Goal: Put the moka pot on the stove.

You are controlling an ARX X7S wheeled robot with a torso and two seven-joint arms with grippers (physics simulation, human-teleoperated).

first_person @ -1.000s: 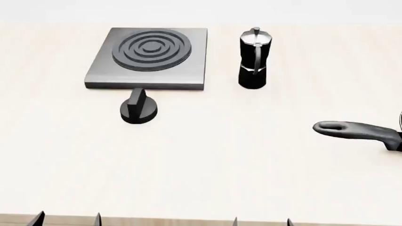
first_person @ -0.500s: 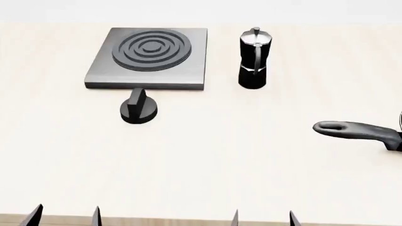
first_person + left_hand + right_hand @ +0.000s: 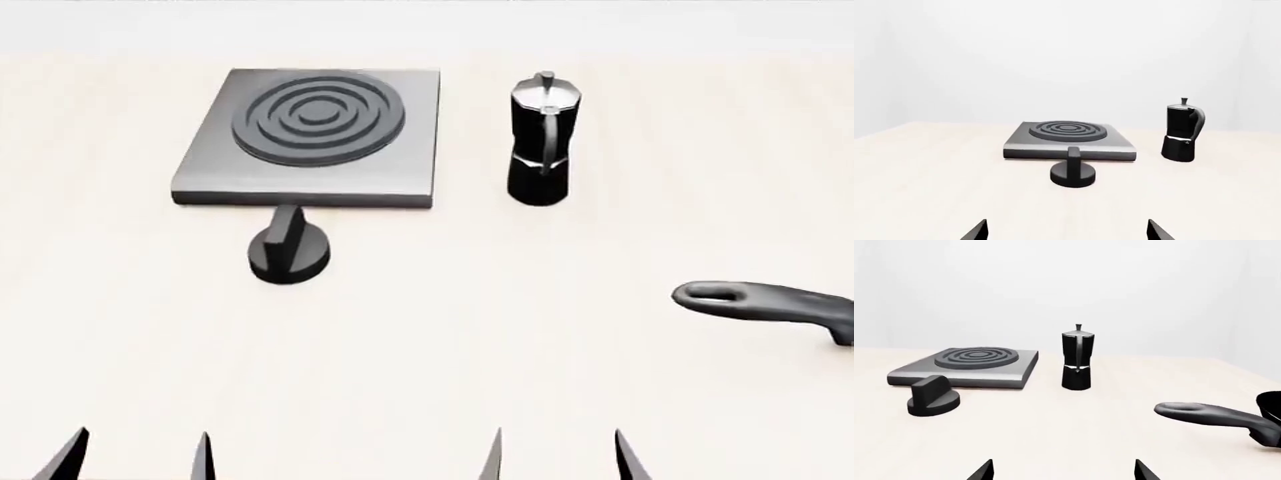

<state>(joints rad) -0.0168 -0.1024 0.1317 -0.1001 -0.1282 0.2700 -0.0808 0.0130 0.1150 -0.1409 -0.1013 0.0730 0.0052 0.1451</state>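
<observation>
The black moka pot [image 3: 541, 140] with its silver lid stands upright on the pale table, just right of the grey square stove [image 3: 310, 135] and apart from it. Both wrist views also show the moka pot [image 3: 1181, 132] [image 3: 1076, 359] and the ringed stove [image 3: 1069, 140] [image 3: 967, 366]. My left gripper [image 3: 134, 456] and right gripper [image 3: 555, 455] sit at the table's near edge, far from the pot, only their tips showing. Each is open and holds nothing: left gripper [image 3: 1066, 234], right gripper [image 3: 1064, 473].
A round black dial knob [image 3: 287, 248] lies in front of the stove. A black pan handle [image 3: 761, 303] reaches in from the right edge, nearer than the pot. The pale table [image 3: 441, 350] stretches between the grippers and these things.
The head view has shifted slightly, so stove, pot, knob and pan handle sit lower in the picture. All four fingertips show a little more at the bottom edge. Nothing on the table moved.
</observation>
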